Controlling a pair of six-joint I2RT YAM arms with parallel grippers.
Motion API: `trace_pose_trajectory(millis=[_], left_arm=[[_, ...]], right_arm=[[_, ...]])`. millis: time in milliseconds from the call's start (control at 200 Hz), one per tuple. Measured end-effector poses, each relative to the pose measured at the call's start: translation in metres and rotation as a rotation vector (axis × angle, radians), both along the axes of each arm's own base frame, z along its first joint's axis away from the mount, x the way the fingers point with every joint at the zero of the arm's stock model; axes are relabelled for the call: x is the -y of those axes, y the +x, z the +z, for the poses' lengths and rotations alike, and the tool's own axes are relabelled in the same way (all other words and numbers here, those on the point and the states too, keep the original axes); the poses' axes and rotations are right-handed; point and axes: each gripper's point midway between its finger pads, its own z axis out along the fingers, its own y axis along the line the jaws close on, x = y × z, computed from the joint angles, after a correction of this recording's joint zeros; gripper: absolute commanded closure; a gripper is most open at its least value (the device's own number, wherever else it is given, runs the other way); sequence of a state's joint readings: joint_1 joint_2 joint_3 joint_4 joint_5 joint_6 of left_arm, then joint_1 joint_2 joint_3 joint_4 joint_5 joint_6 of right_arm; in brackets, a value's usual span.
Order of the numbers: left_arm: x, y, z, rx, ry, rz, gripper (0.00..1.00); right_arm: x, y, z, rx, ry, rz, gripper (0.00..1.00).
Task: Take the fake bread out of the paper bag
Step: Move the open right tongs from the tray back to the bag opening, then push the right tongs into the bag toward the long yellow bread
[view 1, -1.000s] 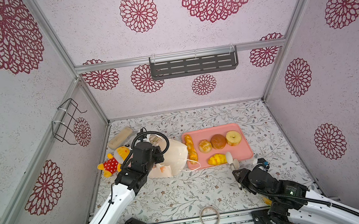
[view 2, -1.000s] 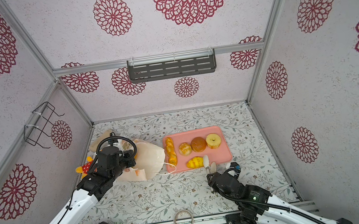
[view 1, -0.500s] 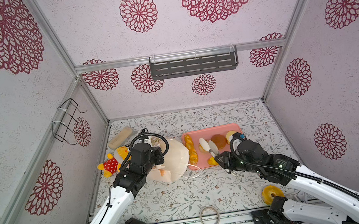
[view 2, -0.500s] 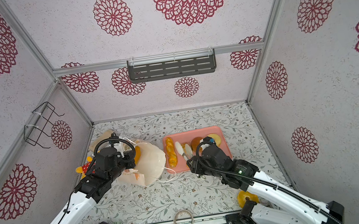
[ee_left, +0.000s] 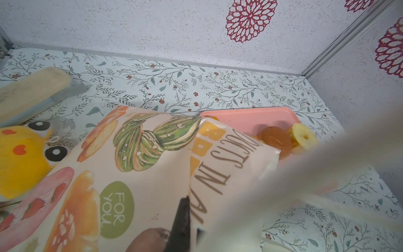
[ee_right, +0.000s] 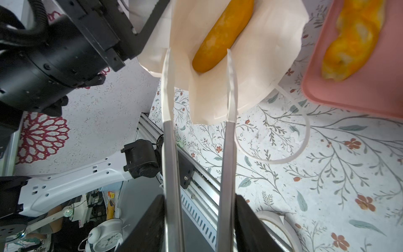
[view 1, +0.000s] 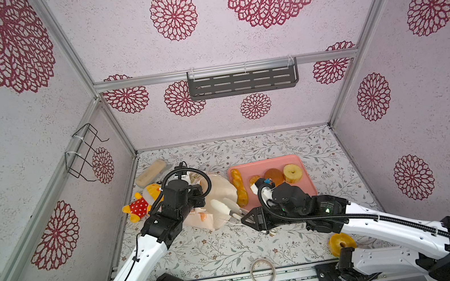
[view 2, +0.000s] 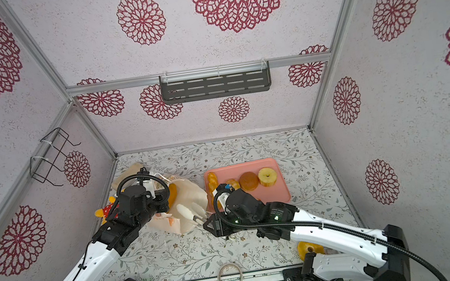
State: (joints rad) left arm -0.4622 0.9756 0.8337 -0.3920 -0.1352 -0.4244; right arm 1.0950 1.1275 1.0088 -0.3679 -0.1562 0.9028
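Observation:
The paper bag [view 1: 219,195] [view 2: 187,203] lies on its side left of the pink tray [view 1: 304,183]. My left gripper [ee_left: 189,229] is shut on its printed edge [ee_left: 141,174]. Inside the open mouth lies fake bread, a long orange loaf [ee_right: 222,37] [view 2: 172,192]. My right gripper [ee_right: 199,207] [view 1: 246,218] is shut on tongs [ee_right: 231,87]. The tongs' tips stand apart on either side of the loaf's near end. On the tray rest a long loaf [view 1: 238,185], a brown bun [view 1: 273,176] and a ring [view 1: 292,173]. Another ring [view 1: 341,244] lies by the right arm's base.
A yellow plush toy [view 1: 143,203] and a beige block [view 1: 152,172] lie against the left wall behind the bag. A tape roll [view 1: 262,271] sits at the front edge. A wire rack [view 1: 84,155] hangs on the left wall, a grey shelf [view 1: 242,82] on the back wall.
My right arm has swung from the front right corner, past the tray, to the bag's mouth with the tongs. The left arm has kept its hold on the bag.

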Motion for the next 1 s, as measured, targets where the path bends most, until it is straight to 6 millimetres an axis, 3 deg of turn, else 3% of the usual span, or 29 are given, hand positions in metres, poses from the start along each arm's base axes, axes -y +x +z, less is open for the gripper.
trace_pose_trajectory(millis=[230,575,1001], left_arm=[[0.004,-0.01,0.005,0.023,-0.009,-0.053,1.0],[0.01,-0.014,0.008,0.03,-0.014,-0.1,1.0],[0.015,-0.011,0.009,0.018,-0.016,-0.116,1.0]], right_arm=[[-0.015,0.012,-0.014,-0.043,0.03,-0.046,0.48],[-0.042,0.06,-0.06,-0.144,0.046,-0.168,0.46],[-0.081,0.095,-0.085,-0.207,0.106,-0.246,0.49]])
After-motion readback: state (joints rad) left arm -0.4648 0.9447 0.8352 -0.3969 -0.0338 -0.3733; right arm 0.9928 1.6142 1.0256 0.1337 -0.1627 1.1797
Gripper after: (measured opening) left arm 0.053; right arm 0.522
